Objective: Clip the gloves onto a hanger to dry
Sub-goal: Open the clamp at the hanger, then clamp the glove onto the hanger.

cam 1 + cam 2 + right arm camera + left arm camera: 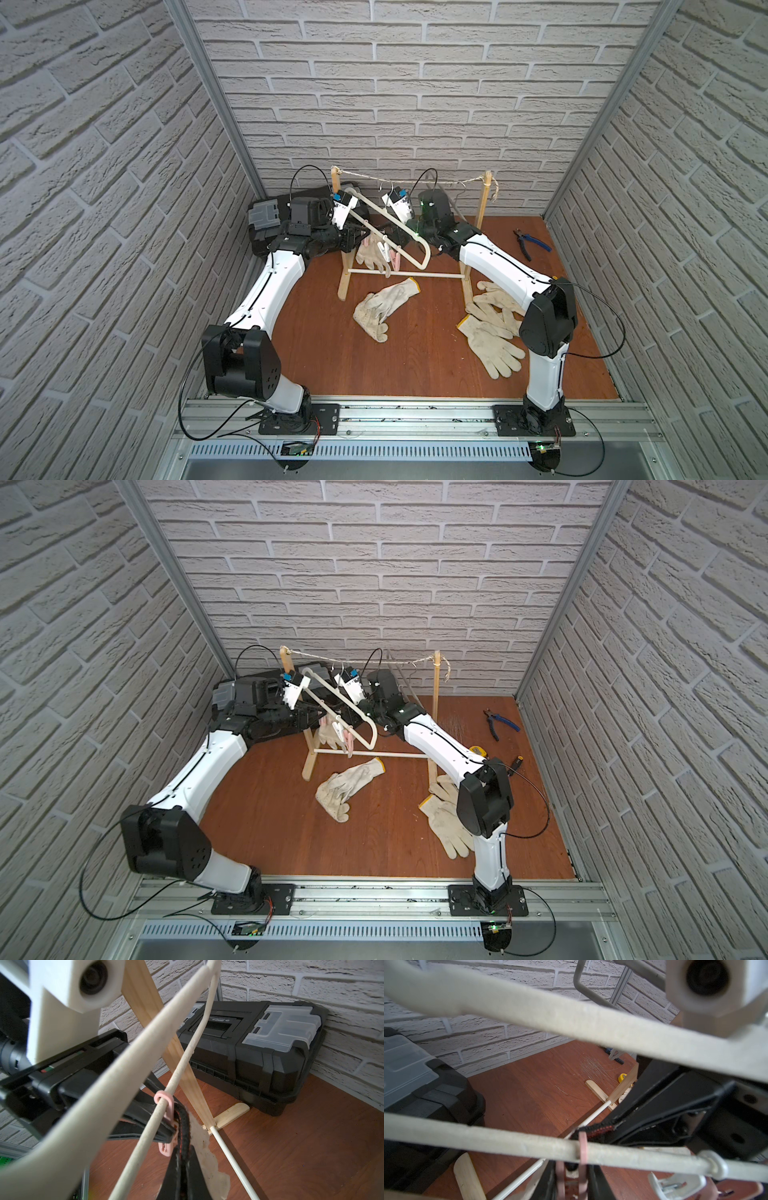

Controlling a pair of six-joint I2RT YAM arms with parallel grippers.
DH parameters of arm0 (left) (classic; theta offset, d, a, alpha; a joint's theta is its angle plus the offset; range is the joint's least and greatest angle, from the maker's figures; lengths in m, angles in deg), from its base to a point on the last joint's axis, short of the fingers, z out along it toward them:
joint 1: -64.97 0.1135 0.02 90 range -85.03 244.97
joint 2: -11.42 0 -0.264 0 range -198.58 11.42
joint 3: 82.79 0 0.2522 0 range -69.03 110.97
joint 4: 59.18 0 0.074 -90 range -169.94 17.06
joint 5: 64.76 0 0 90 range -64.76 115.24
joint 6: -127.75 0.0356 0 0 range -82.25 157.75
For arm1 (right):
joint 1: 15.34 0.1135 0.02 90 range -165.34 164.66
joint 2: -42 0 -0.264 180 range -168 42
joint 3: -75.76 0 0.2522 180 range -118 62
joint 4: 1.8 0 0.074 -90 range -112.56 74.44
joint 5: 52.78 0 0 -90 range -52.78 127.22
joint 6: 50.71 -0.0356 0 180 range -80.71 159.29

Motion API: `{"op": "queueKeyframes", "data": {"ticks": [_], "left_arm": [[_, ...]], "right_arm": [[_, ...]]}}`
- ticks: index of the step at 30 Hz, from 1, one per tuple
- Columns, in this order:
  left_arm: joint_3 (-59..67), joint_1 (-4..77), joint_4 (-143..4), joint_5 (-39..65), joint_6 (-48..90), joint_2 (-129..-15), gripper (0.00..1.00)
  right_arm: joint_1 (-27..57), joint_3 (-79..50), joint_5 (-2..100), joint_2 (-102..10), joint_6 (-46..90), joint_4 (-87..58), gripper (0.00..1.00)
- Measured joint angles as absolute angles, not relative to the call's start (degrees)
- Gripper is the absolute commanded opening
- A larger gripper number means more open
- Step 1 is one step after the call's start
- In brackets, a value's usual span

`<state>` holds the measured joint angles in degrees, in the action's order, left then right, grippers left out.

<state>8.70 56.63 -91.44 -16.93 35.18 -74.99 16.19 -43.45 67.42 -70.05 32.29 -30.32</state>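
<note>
The right gripper (180, 1159) is pinched shut on a glove (368, 254) just under the hanger (427, 254), beside the pink clip (165, 1101). The left gripper (572, 1186) is around that clip, but I cannot tell if it squeezes. If the clip snaps shut off the cloth, the glove may drop. The hanger may swing too. Its bars hide the clip's mouth. More gloves (386, 307) lie below the hanger.
</note>
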Motion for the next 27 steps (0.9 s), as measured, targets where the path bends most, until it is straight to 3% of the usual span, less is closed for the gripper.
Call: {"op": "queueKeyframes", "data": {"ticks": [15, 27], "left_arm": [[8.7, 56.7, -92.6, -23.9, 39.5, -75.3, 0.11], [9.3, 55.4, -93.8, -28.2, 43.2, -76.8, 0.13]], "right_arm": [[15.7, -39.3, 66.8, -67.4, 48.0, -43.2, 0.03], [16.2, -38.4, 74.5, -67.6, 52.2, -45.4, 0.03]]}}
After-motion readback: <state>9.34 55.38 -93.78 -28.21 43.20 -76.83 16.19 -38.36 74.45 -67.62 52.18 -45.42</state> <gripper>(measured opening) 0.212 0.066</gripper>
